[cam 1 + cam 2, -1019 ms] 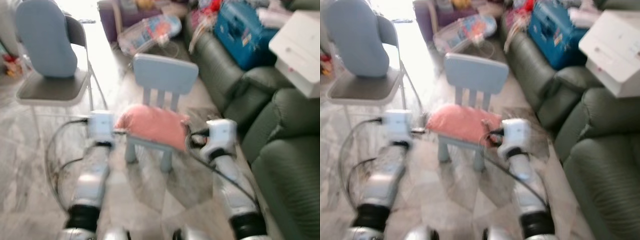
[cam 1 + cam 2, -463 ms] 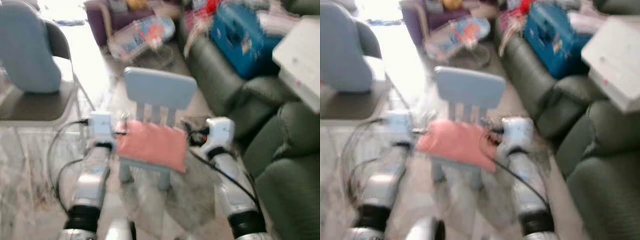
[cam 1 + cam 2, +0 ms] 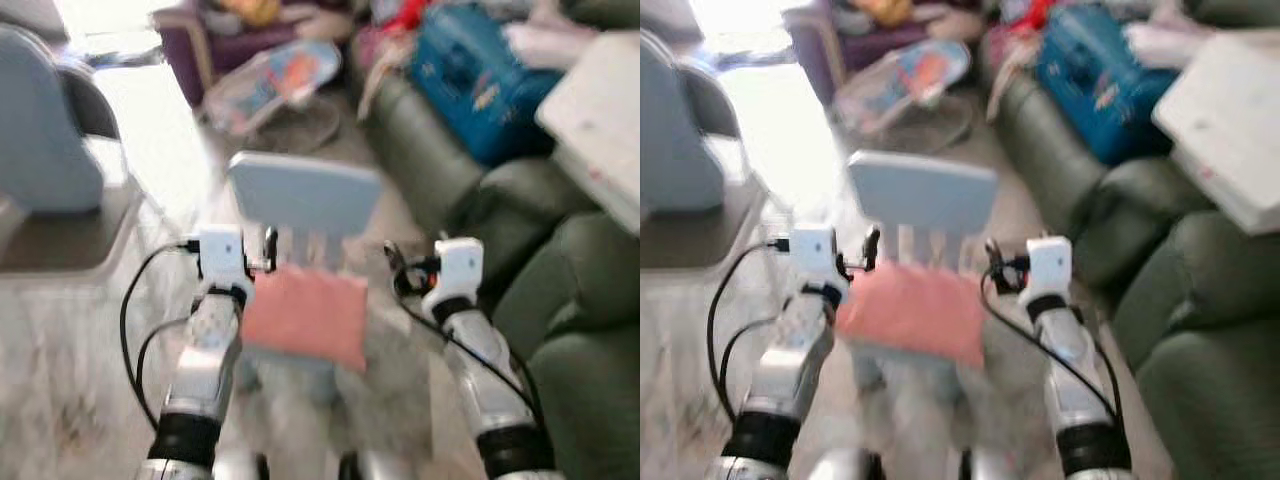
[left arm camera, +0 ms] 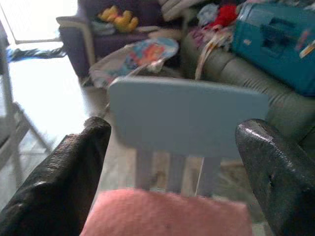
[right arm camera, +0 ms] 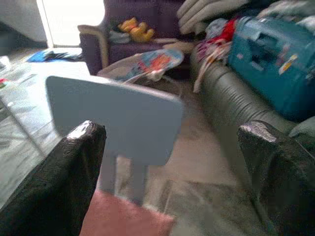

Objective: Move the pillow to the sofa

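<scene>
Looking down through the head camera, I see the pink pillow (image 3: 303,313) lying on the seat of the small blue chair (image 3: 302,195), between my two arms. My left gripper (image 4: 172,167) and right gripper (image 5: 172,167) both have their fingers spread wide, holding nothing, with the pillow's edge just below them. The green sofa (image 3: 560,290) stands to my right.

No readable text, brand or number anywhere; frames are motion-blurred. Blue case (image 4: 275,37) on the sofa (image 4: 236,73) carries small stickers, white and yellow-orange, lettering illegible. White box (image 3: 600,110) shows faint red marks, too blurred to read. Bouncer seat (image 5: 152,61) has a coloured print, no legible words.
</scene>
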You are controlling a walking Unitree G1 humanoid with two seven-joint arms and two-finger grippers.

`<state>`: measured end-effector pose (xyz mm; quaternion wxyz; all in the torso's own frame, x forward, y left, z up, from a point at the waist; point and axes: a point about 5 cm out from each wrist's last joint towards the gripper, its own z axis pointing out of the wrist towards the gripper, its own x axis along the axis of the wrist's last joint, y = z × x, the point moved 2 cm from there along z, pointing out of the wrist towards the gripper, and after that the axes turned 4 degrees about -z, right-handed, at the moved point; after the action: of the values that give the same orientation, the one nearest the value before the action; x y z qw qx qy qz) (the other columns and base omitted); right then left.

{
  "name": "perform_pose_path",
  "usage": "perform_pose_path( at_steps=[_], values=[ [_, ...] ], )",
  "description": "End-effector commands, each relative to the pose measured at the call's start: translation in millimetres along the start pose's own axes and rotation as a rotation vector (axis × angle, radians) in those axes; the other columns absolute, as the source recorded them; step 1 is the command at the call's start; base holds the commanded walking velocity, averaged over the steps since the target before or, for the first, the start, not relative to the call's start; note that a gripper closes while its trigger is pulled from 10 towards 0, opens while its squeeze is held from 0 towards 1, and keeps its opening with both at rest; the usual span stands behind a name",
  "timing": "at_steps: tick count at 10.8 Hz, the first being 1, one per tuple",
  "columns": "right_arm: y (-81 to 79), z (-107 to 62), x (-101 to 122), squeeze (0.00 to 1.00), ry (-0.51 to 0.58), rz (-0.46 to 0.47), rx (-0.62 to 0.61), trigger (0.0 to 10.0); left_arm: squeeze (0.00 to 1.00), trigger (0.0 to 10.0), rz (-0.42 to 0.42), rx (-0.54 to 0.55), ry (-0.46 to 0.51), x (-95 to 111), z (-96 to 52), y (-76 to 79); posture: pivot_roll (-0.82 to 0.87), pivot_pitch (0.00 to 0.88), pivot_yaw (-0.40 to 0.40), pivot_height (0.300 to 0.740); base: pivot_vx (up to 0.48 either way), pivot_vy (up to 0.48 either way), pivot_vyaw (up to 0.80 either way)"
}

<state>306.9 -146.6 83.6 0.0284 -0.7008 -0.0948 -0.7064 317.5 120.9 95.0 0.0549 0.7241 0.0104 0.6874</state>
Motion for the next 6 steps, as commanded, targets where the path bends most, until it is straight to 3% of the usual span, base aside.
perform_pose_path(
  at_steps=[1, 3, 6],
  values=[
    [-9.4, 2.5, 3.7, 0.00, 0.015, 0.007, 0.026, 10.0, 0.00, 10.0, 0.016, 0.024, 0.003, 2.2, -0.4, -10.1, -0.03, 0.074, -0.032, 0.740, 0.274, 0.394, 0.00],
    [-8.8, 2.0, 2.8, 0.00, 0.012, 0.007, 0.026, 10.0, 0.00, 10.0, 0.018, 0.022, 0.009, 2.9, -0.7, -9.0, -0.03, 0.075, -0.032, 0.740, 0.272, 0.396, 0.00],
    [-9.2, 2.0, 1.8, 0.00, 0.009, 0.007, 0.027, 10.0, 0.00, 10.0, 0.035, 0.035, 0.006, 2.2, -1.3, -10.3, -0.03, 0.076, -0.034, 0.740, 0.000, 0.000, 0.00]
  ],
)
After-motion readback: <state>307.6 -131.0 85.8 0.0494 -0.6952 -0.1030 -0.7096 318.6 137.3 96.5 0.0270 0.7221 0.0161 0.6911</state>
